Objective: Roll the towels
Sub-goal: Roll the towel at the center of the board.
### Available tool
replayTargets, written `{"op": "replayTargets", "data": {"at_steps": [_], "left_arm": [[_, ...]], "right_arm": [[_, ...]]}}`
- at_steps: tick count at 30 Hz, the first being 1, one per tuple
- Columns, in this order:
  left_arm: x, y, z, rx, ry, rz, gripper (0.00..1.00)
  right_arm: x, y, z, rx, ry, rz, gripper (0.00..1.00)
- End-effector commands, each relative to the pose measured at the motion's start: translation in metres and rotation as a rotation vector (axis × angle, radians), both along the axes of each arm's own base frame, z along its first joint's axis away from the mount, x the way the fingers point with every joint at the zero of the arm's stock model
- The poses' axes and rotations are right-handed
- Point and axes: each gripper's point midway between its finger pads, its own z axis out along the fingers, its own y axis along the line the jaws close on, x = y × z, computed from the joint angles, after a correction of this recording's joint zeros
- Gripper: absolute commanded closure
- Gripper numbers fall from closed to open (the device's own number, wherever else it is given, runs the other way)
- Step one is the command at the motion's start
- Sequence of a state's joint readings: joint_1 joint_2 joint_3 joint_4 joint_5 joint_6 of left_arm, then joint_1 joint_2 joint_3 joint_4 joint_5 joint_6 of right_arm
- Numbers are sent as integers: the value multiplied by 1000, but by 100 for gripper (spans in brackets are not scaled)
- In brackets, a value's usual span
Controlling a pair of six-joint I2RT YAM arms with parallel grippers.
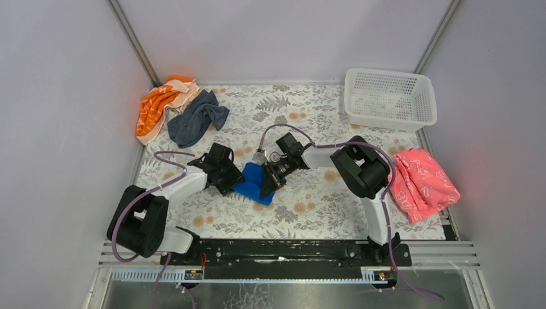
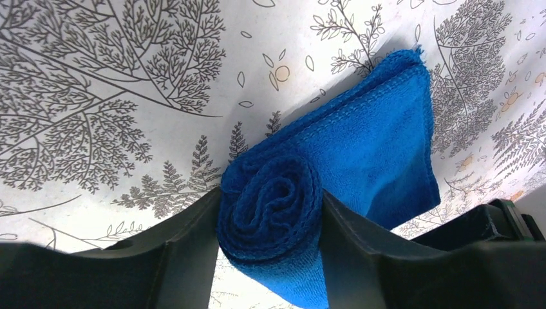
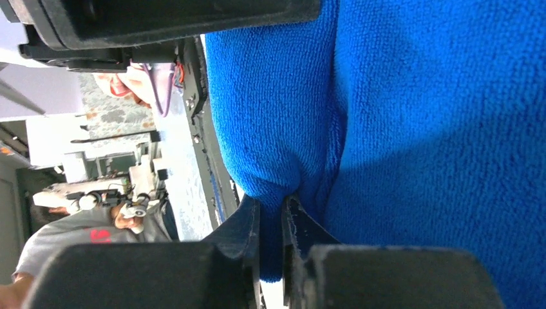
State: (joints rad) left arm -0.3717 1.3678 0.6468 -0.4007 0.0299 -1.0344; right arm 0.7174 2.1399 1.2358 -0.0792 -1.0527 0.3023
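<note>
with the left end effector (image 2: 270,199) clasping the rolled end of the blue towel (image 2: 386,148) and the right end effector (image 3: 272,206) pinching a fold, an uneven pull could unwind the roll.

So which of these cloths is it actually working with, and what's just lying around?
Part of the job:
blue towel, partly rolled

Just lying about:
grey towel, crumpled at the back left
orange striped cloth
pink cloth
white basket
</note>
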Motion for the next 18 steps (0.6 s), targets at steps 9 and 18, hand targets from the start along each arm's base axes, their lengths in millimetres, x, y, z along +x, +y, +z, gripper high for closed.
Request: {"op": "replayTargets", "data": {"at_steps": [9,18], "left_arm": [[-10,14,-26,89,49,-17,57],[-13,16,-28,99,60,-18,56]], "right_arm": [[18,-27,20,-176,-542,-51,51],[25,-16,67,-215,-1101,-49,37]]}}
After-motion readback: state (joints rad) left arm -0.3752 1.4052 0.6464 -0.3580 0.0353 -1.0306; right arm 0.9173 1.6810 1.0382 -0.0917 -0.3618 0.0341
